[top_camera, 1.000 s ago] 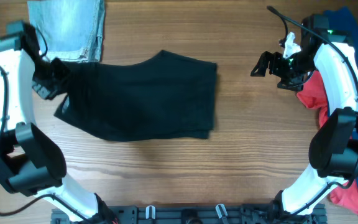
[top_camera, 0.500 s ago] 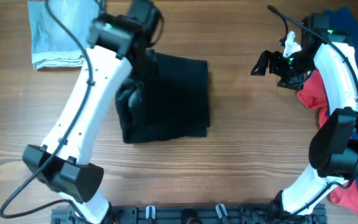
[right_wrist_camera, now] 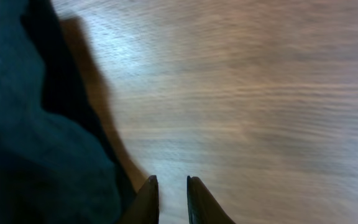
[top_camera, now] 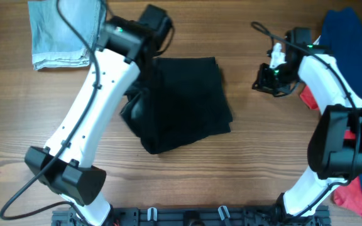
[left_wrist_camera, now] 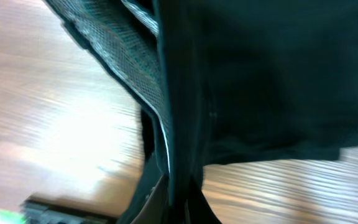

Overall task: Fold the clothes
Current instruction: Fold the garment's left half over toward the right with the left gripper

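black garment (top_camera: 187,100) has shifted right, pinched in the left hand (left_wrist_camera: 179,194).

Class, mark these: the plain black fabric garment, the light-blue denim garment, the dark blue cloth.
plain black fabric garment (top_camera: 190,103): overhead view, its middle.
light-blue denim garment (top_camera: 55,37): overhead view, its middle.
dark blue cloth (top_camera: 344,31): overhead view, upper part.

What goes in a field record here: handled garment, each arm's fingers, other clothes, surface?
Handled garment: black shorts, doubled over
Left fingers: shut on black shorts' edge
Right fingers: almost shut, empty
Other clothes: light-blue denim far left; dark blue garment, red garment far right
Surface: wooden table
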`<state>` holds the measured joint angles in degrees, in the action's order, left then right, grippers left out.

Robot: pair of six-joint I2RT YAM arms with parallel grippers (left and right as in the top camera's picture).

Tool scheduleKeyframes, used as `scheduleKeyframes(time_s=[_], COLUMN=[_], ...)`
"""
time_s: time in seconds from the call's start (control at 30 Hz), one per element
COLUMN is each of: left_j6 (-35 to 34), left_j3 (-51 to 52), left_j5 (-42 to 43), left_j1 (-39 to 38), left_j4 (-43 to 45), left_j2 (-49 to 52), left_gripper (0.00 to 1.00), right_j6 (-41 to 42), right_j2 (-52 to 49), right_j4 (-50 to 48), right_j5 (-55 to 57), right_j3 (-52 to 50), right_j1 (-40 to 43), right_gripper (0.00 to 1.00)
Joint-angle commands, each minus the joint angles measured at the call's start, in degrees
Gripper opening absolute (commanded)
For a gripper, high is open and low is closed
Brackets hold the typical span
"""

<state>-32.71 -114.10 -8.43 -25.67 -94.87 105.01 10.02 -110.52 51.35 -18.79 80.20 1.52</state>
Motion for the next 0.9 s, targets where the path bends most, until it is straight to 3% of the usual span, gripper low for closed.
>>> scheduleKeyframes(time_s=[0.0,0.1,0.27,0.3,0.53,0.87], left_j6=[0.96,0.98,6.82,8.39,6.32,5.03], left_j3=[-1.86,-4.74,-11.96,-12.92,-12.55,-12.55], left_j5=[-4.72,-10.32,-7.85,-4.59,-4.46,2.89], left_j1=[7.15,13.0,18.18,17.59,7.63,-2.56], left_j4=[-1.64,-1.64,-1.64,-1.62,-0.59,8.39], left_j2=[-0.35,-0.57,-0.98,-0.98,0.52,13.55], left_gripper=[0.04,0.04,0.04,0.04,0.04,0.04], right_j6=[3.56,3.74,3.96,4.26,5.16,5.16], right_j2=[-0.17,-0.17,-0.17,-0.17,-0.17,-0.17], right_j4=[-1.38,-1.49,-1.27,-1.46,-1.16,-0.72], right_j5=[2.99,4.7,5.7,5.7,5.68,5.44], right_j3=[-0.63,-0.63,-0.63,-0.63,-0.63,-0.63], right_j1=[-3.34,-5.11,-5.09,-5.09,-5.09,-5.09], right_gripper=[0.16,0.18,0.2,0.21,0.23,0.23])
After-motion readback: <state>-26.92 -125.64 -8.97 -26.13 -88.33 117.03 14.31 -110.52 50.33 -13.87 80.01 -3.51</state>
